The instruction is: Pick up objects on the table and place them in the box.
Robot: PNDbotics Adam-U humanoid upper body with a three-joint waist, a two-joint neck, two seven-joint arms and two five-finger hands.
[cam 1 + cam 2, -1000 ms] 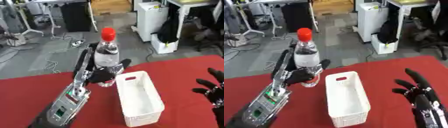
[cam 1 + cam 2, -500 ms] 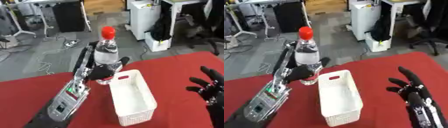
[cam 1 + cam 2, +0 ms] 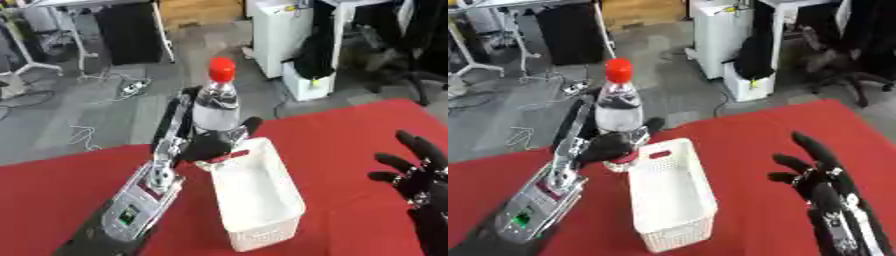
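Note:
A clear plastic bottle [image 3: 216, 102] with a red cap stands upright in my left hand [image 3: 203, 146], whose fingers are curled round its lower part. The bottle is at the far left end of the white slotted box [image 3: 254, 195], which lies lengthwise on the red table [image 3: 350, 135]. I cannot tell whether the bottle's base touches the table or the box rim. My right hand [image 3: 820, 172] is open at the lower right, fingers spread and pointing up, apart from the box. The box looks empty inside.
Beyond the table's far edge lies a grey floor with cables, a black cabinet [image 3: 131, 30], a white cabinet [image 3: 280, 30] and an office chair [image 3: 411, 45]. Red table surface shows to the right of the box and at the lower left.
The whole picture has shifted, so the camera has moved. The left hand still holds the bottle upright by the box's far end. The right hand stays open.

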